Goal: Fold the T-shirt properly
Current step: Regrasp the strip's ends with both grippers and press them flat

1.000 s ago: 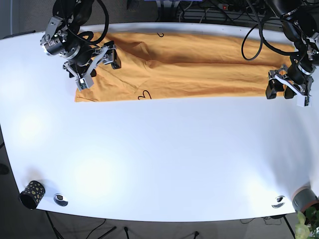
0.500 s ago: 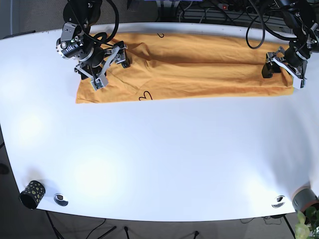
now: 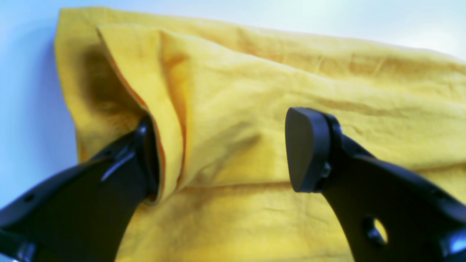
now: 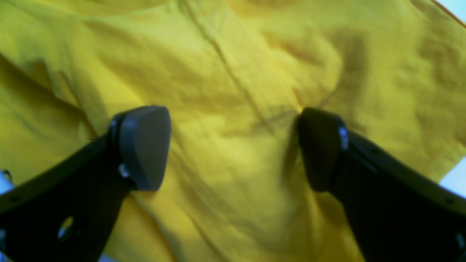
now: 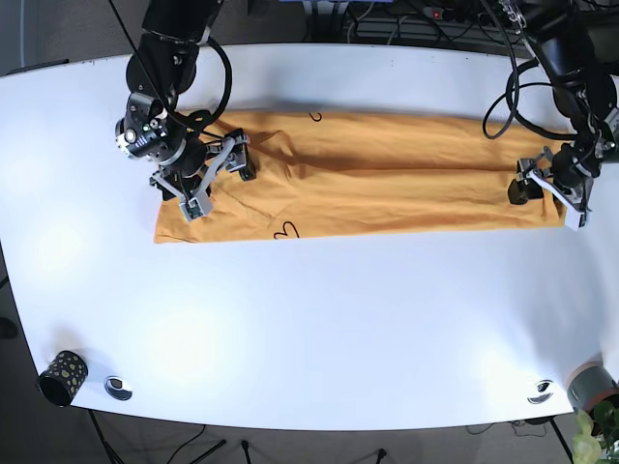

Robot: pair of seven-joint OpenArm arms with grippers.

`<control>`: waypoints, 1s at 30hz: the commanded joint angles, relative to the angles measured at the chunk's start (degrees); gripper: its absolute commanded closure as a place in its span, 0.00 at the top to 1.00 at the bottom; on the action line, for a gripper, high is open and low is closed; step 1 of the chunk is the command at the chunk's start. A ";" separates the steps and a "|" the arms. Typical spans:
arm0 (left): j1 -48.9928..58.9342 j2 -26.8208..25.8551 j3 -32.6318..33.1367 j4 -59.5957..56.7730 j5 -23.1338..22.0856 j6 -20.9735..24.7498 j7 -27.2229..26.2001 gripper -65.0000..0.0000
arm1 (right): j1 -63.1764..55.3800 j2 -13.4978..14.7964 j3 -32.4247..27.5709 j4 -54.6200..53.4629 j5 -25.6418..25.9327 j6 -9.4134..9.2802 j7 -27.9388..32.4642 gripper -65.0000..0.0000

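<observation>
The orange T-shirt (image 5: 387,174) lies folded into a long strip across the far half of the white table (image 5: 319,319). A small heart print shows near its front edge. My right gripper (image 5: 218,184) is open and rests on the shirt's left end; in the right wrist view (image 4: 233,145) its fingers stand astride wrinkled cloth (image 4: 233,72). My left gripper (image 5: 545,201) is open at the shirt's right end. In the left wrist view (image 3: 225,153) one finger (image 3: 145,156) sits tucked against a folded edge of the shirt (image 3: 291,80), the other over the cloth.
A black dotted cup (image 5: 63,377) and a silver disc (image 5: 118,388) sit at the front left corner. Another silver disc (image 5: 541,391), a grey cup (image 5: 590,387) and a plant (image 5: 595,435) are at the front right. Cables (image 5: 406,19) run behind the table.
Both grippers have moved toward the table's front, and the shirt has slid that way with them. Both grippers now sit on the shirt's ends.
</observation>
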 commanded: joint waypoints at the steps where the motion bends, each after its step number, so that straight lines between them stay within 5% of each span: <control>1: -1.70 -1.12 -0.26 1.11 -0.47 0.02 -0.64 0.65 | 1.27 0.33 0.06 0.34 -1.56 -0.53 -1.41 0.82; 8: -2.32 -1.12 -1.23 9.11 -0.38 -5.91 1.91 0.66 | 3.38 0.33 -0.20 1.04 -1.74 -0.53 -1.50 0.82; 17: -1.44 -0.68 -17.84 14.21 -0.38 -5.91 11.49 0.66 | 3.21 0.16 -0.20 1.04 -1.65 -0.53 -1.50 0.82; 30: -0.30 -0.41 -18.64 4.54 -0.47 -5.91 11.58 0.66 | 3.03 -0.02 -0.29 0.60 -1.30 -0.53 -1.50 0.82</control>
